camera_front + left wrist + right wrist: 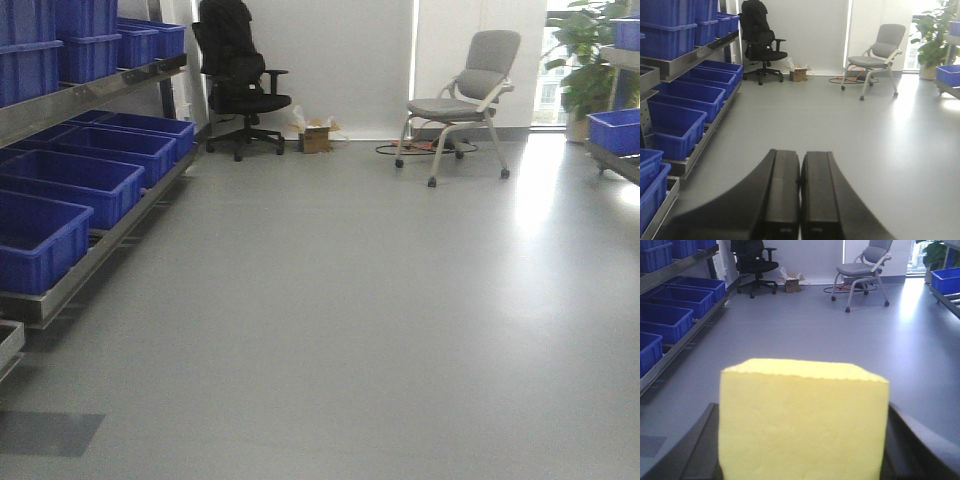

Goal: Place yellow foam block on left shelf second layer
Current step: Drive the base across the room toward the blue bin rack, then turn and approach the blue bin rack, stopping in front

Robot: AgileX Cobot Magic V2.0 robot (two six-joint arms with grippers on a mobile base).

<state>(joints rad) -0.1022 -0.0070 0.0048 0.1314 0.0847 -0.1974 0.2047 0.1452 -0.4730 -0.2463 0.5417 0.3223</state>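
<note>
In the right wrist view, the yellow foam block (802, 420) fills the lower frame, clasped by the right gripper (802, 452), whose dark fingers (700, 450) flank its two side faces. The exact line where pad meets foam is hidden from you behind the block.

Handling: judge the block as light, soft and matte. It should not slip, but it will dent under a hard squeeze and may spring back on release. The present hold across two opposite plain faces suits it, and you need no other purchase.

In the left wrist view, the left gripper (800, 185) is clenched on nothing, its fingers pressed flat together and pointing down the aisle.

Room: the left shelf (100, 93) runs along your left side, its metal rails edging tiers crowded with blue bins (60, 180) set touching one another. Which tier counts as the second cannot be read here with certainty. Expect to set the block into a bin or over a rim, since little bare shelf shows.

The grey floor (380, 320) ahead is open. A black office chair (238, 80) and a grey chair (465, 95) stand well apart, by the far wall. Mind the projecting rail edges as you swing the right arm leftward across.
</note>
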